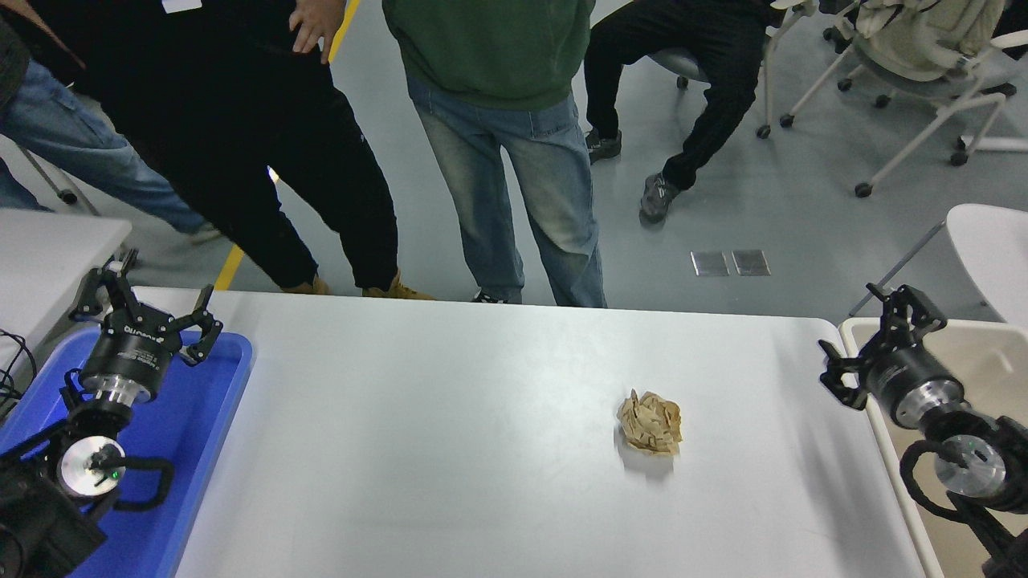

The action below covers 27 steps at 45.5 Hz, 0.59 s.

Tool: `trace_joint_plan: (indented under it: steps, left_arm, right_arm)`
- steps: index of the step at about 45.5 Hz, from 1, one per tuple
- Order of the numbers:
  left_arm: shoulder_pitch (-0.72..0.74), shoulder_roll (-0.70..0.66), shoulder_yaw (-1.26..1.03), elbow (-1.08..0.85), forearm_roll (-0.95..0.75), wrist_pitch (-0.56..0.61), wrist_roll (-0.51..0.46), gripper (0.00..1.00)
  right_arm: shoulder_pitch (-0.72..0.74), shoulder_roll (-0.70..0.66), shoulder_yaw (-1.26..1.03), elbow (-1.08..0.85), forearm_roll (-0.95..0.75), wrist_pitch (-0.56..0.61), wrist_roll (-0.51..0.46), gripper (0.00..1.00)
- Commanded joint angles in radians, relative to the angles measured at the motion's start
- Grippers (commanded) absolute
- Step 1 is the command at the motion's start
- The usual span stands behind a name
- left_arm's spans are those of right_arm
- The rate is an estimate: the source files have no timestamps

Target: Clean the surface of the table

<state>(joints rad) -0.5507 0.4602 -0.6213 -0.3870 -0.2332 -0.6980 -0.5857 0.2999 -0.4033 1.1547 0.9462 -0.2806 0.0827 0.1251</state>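
The white table surface (450,449) fills the middle of the head view. A crumpled brown paper ball (650,423) lies on it, right of centre. My right gripper (874,337) is open and empty, hovering over the table's right edge where it meets the beige bin, well to the right of the paper ball and a little farther back. My left gripper (148,303) is open and empty, parked over the blue tray at the lower left.
A blue plastic tray (205,417) sits at the table's left end. A beige bin (976,357) stands against the right end. Several people (498,120) stand close along the far edge. Chairs and another white table are at the far right.
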Motion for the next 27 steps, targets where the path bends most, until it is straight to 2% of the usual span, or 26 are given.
trace_joint_plan:
  steps: [1,13,27]
  left_arm:
    - [0.000,0.000,0.000,0.000,0.000,0.000,0.000,1.00]
    - [0.000,0.000,0.000,0.000,0.000,0.000,0.000,1.00]
    - [0.000,0.000,0.000,-0.001,0.000,0.000,0.000,1.00]
  right_arm:
    - [-0.047,0.081,0.082,0.028,0.015,0.078,0.002,1.00]
    - [-0.047,0.083,0.073,0.006,-0.009,0.141,0.004,1.00]
    - [-0.047,0.086,0.036,-0.003,-0.114,0.243,0.041,1.00]
